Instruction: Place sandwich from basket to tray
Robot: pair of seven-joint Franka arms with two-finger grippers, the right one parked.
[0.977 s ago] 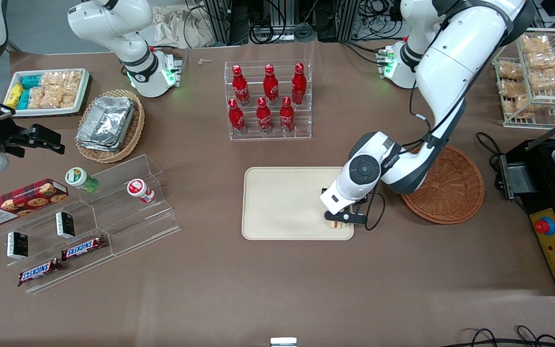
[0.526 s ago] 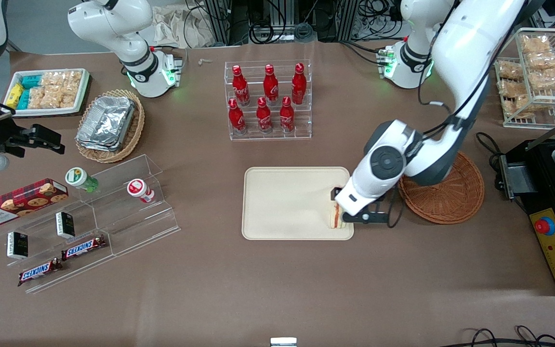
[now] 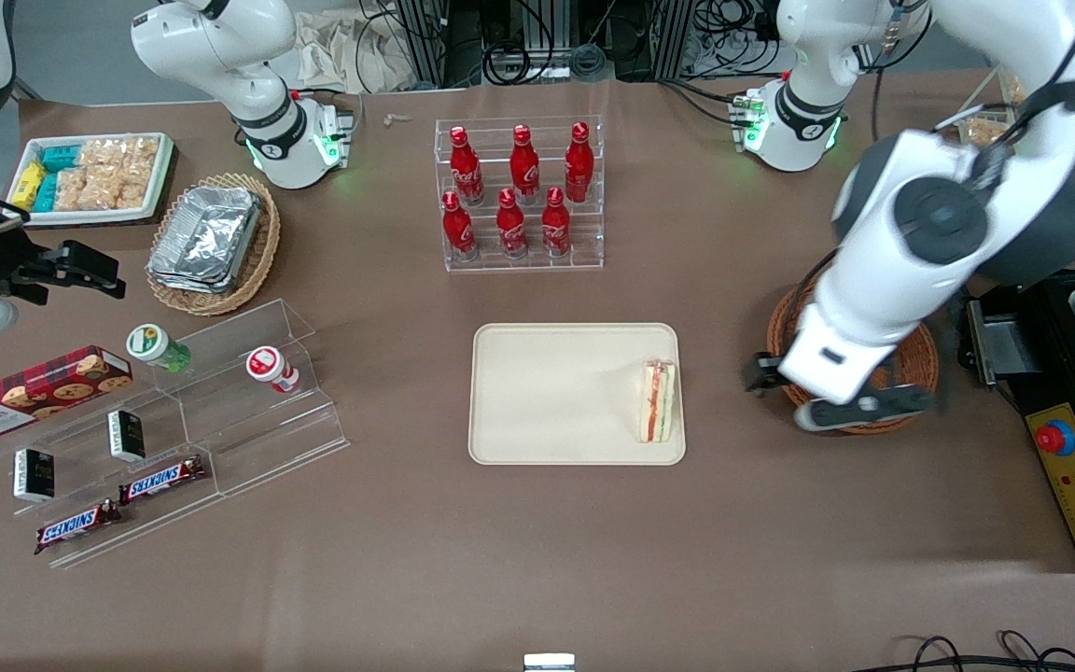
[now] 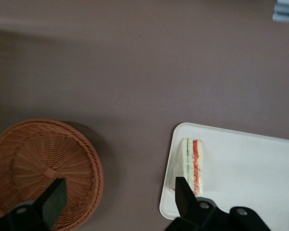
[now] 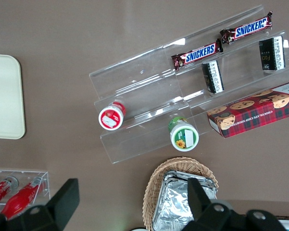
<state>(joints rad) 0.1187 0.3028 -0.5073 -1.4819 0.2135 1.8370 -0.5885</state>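
**Sandwich on tray, gripper up over basket**

The sandwich (image 3: 658, 401) lies flat on the tray (image 3: 556, 392), tight against the tray edge at the working arm's end, close to the corner nearest the front camera. Long axis runs parallel to that edge, toward and away from the front camera. Cut face with red and green filling is up. The rest of the tray toward the parked arm's end is bare.

The gripper (image 3: 827, 397) hangs above the surface, over the rim of the basket (image 3: 911, 359) on the side facing the tray, apart from the sandwich. Jaws are spread with nothing between them; the wrist view shows the fingers (image 4: 53, 202) wide apart. A strip of bare brown surface (image 3: 724, 485) separates tray and basket.
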